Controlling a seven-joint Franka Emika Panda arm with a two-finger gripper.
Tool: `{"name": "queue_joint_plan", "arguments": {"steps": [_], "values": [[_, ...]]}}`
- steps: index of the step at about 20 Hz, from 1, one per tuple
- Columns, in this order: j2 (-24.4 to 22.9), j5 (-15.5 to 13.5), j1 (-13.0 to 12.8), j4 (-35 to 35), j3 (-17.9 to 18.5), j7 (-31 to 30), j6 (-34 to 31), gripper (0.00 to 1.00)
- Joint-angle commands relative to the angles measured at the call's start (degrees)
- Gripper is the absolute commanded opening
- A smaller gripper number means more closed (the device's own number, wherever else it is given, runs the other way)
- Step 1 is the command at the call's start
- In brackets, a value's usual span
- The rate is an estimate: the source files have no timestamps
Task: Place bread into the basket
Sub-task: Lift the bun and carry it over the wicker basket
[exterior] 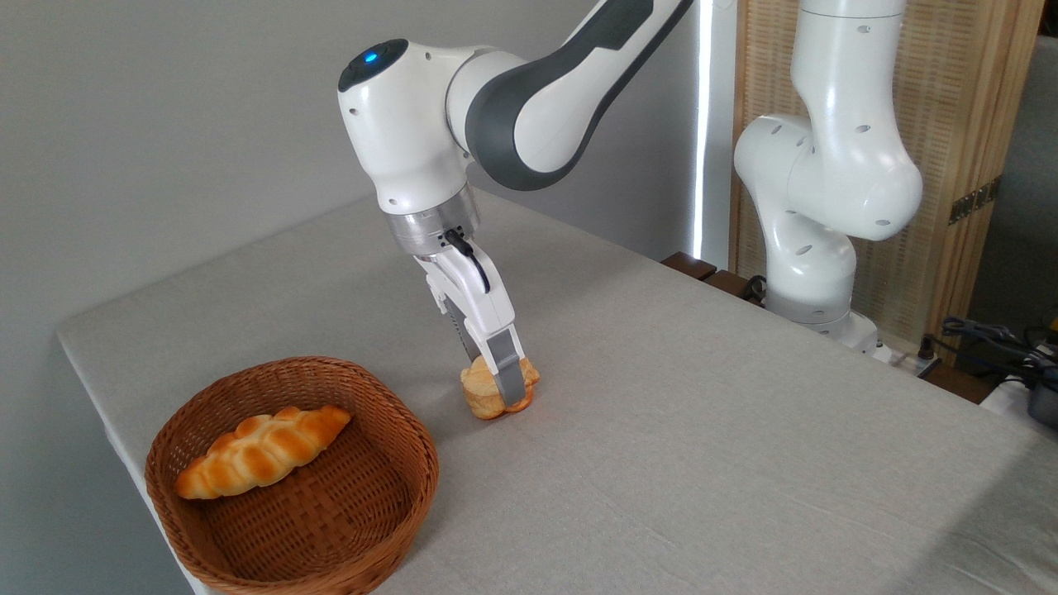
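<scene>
The bread [483,395], a small lumpy bun with a pale top and golden edges, rests on the grey tablecloth to the right of the basket. My gripper [502,382] reaches down onto it, a grey fingertip [511,378] at its near side and the other finger behind it, still wide open but closing on the bun. The bun looks tipped on edge, touching or just above the cloth. The round brown wicker basket [380,537] sits at the table's front left corner.
A long braided golden loaf [260,451] lies inside the basket. The table's left edge [107,430] runs close beside the basket. The arm's base [814,306] stands at the back right, with cables [992,343] beyond it.
</scene>
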Motion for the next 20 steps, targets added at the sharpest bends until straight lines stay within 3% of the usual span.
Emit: {"name": "queue_joint_plan", "arguments": {"steps": [1, 13, 20], "values": [[-0.9, -0.6, -0.2, -0.6, 0.8, 1.6, 0.8, 0.61], [-1.4, -0.7, -0.1, -0.1, 1.0, 1.4, 0.1, 0.63], [-2.7, -1.6, 0.0, 6.7, 4.9, 1.3, -0.1, 0.68]]}}
